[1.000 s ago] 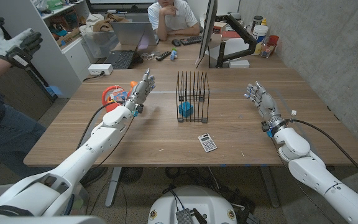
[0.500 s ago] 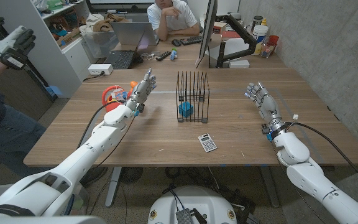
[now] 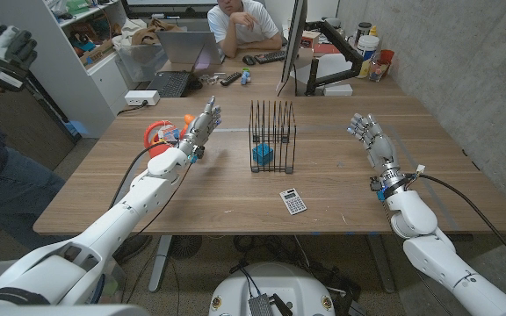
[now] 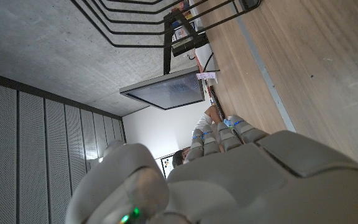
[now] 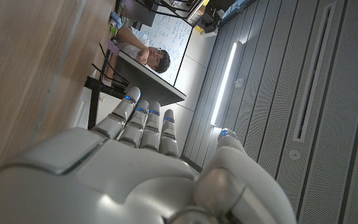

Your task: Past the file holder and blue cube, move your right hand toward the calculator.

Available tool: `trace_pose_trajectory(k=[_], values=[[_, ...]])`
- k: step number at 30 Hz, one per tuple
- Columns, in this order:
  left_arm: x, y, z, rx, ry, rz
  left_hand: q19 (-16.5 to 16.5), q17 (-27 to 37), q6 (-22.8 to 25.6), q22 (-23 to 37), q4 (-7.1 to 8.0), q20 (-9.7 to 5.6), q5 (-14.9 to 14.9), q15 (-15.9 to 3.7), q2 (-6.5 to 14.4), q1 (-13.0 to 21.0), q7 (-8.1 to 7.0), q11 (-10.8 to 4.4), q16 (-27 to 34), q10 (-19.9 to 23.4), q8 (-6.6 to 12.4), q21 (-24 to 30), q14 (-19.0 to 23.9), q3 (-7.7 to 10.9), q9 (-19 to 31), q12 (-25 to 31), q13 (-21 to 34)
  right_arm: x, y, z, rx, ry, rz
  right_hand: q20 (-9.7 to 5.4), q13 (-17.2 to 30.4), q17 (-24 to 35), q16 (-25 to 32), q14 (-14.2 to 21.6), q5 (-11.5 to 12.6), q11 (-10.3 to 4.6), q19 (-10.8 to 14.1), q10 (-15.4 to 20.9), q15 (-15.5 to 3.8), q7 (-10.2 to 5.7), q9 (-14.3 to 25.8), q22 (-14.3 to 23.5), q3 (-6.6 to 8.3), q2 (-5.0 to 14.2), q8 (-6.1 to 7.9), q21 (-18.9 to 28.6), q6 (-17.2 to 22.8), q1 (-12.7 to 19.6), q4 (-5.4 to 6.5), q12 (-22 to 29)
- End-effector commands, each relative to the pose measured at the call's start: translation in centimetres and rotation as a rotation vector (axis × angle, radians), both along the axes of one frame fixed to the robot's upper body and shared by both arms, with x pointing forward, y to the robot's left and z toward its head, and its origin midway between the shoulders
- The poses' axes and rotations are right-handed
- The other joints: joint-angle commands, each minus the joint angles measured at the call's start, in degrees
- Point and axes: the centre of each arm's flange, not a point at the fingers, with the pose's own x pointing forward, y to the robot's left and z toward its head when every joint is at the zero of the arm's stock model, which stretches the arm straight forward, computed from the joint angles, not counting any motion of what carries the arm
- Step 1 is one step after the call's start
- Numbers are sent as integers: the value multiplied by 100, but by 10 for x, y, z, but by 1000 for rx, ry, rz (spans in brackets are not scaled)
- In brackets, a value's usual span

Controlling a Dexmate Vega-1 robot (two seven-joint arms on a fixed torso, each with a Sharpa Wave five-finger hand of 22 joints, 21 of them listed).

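My right hand (image 3: 369, 137), open and empty, has risen slightly but sits well right of the calculator (image 3: 293, 201), which lies just in front of the holder (image 3: 272, 134) and cube (image 3: 262, 154).

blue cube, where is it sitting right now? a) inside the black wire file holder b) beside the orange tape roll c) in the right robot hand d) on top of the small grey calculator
a: in the head view the small blue cube sits on the table within the black wire file holder, apart from the small grey calculator nearer the front edge.
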Motion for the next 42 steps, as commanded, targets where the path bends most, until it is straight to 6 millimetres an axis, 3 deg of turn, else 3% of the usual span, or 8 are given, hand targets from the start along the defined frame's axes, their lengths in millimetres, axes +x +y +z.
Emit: trace_pose_trajectory(k=[1,29,42], values=[[1,1,1,9,7,1,-17,20,-6,14,-5,-4,-15,7,49,28,-2,-40,-7,-15,17,16,-66,-36,16,28,29,-23,-2,11,-86,-65,-31,-56,25,21,22,52,29,-12,64,99,-26,-18,29,19,-3,14,50,-12,65,-3,-23,16],[3,-13,6,41,11,-13,-35,20,-7,15,-6,13,-28,7,77,58,-8,-40,-5,-16,13,27,-72,-65,17,29,30,-48,-4,7,-146,-112,-68,-43,28,15,-11,76,53,-60,95,159,-25,-80,34,18,-33,-33,33,-74,104,-2,-55,13],[2,-18,12,53,2,-17,-41,20,8,15,-7,-13,-35,38,85,70,19,30,-3,-38,17,31,-71,-84,18,20,29,-61,3,7,-189,-164,-81,-24,30,14,-28,70,64,-75,90,172,-19,-97,36,18,-40,-41,24,-108,110,4,-69,8]])
